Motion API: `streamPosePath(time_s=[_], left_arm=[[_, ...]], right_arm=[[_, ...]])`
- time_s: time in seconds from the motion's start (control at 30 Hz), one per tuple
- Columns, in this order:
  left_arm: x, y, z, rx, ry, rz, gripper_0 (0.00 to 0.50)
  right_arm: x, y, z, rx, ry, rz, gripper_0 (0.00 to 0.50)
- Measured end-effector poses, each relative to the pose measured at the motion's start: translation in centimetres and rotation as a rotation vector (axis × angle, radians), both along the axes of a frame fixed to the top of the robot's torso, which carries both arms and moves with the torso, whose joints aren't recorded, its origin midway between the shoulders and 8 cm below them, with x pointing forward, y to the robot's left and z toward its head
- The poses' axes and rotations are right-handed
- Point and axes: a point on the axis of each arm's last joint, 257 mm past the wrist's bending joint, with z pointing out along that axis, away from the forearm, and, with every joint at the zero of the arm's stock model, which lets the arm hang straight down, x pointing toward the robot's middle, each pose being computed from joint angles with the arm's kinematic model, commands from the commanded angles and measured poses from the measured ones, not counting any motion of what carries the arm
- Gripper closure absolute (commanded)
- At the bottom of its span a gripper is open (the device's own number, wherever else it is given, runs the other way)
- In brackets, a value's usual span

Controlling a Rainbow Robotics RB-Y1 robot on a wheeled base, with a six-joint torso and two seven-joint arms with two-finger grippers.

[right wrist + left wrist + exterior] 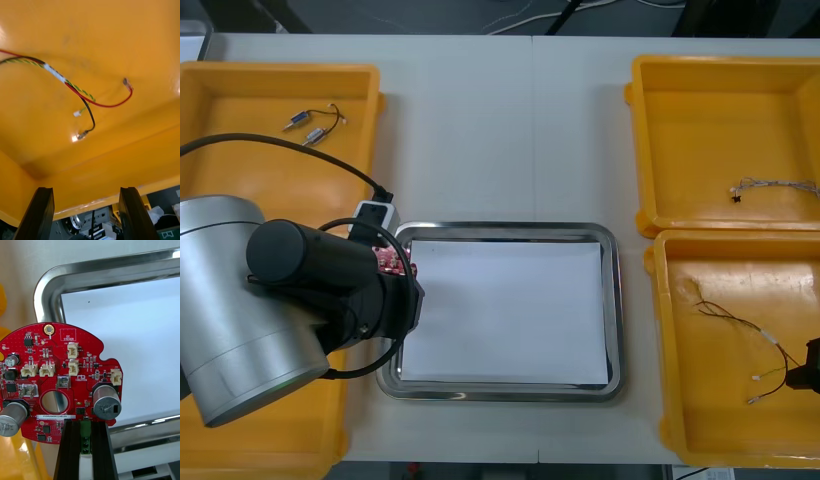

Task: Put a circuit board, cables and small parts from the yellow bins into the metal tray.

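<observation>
Light table point(500, 130) runs under everything, with the metal tray point(612, 300) in the middle, white inside. My left pincer point(85, 424) is closed tight on the round red circuit board point(60, 367), pinching just the small green block point(86, 435) at its edge. The board hangs over the tray's left rim, near a corner. I think that is the risk: the grip is so small that the board could twist or slip, and if I let go here it could hit the rim and tip out onto the table. My right pincer point(86, 191) is wide open with nothing in it, over the red, yellow and black cable point(80, 93) in the near right yellow bin point(725, 420). On the board I can read "QC STICKER" and a white strip point(56, 416) that starts "25DRV"; the rest is too small.
</observation>
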Motion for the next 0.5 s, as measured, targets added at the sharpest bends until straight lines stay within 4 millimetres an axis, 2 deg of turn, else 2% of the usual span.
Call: streamPosePath(time_s=[0.13,0.23,0.5], left_arm=[[1.2,-0.9,-0.5,-0.015,-0.011,0.011,0.500],[1.7,-1.5,-1.1,-0.013,-0.009,0.011,0.500],[1.2,-2.9,-2.5,-0.003,0.009,-0.015,0.500]], right_arm=[[1.8,0.3,1.2,-0.010,-0.047,0.034,0.000],[3.1,0.3,1.9,-0.030,-0.076,0.123,0.000],[5.9,-0.5,2.6,-0.070,-0.109,0.271,0.000]])
